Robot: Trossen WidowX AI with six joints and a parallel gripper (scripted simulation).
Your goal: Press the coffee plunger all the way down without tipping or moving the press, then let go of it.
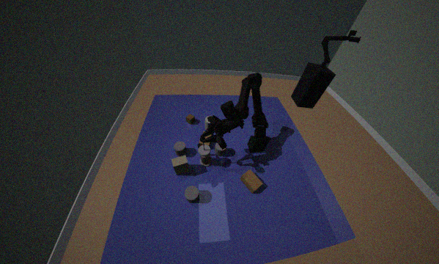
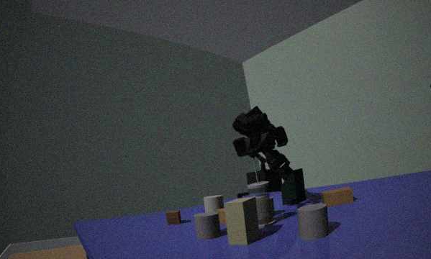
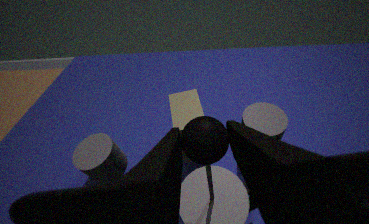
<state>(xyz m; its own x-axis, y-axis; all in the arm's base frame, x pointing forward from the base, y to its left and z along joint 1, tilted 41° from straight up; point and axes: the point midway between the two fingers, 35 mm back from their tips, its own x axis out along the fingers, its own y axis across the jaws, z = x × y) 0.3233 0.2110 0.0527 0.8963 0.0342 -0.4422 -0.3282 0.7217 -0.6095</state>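
Note:
The coffee press [image 1: 205,160] [image 2: 263,208] stands among the blocks and appears to lean slightly; I cannot tell whether its whole base touches the blue surface. Its pale lid [image 1: 204,150] [image 2: 257,185] [image 3: 220,195] is on top. The thin plunger rod [image 2: 256,170] [image 3: 210,187] rises well above the lid, so the plunger is up. My gripper [image 1: 205,139] [image 2: 255,154] [image 3: 203,130] is shut on the round black knob [image 3: 205,141], one finger on each side. Dark fingers hide the knob in the top and exterior views.
A cream block [image 1: 180,165] [image 2: 239,223] [image 3: 185,107] and grey cylinders [image 1: 179,147] [image 2: 312,221] [image 3: 266,118] stand close around the press. An orange block [image 1: 252,181] [image 2: 337,197] lies nearer the arm's base. A small brown cube [image 1: 190,119] [image 2: 173,217] is farther off.

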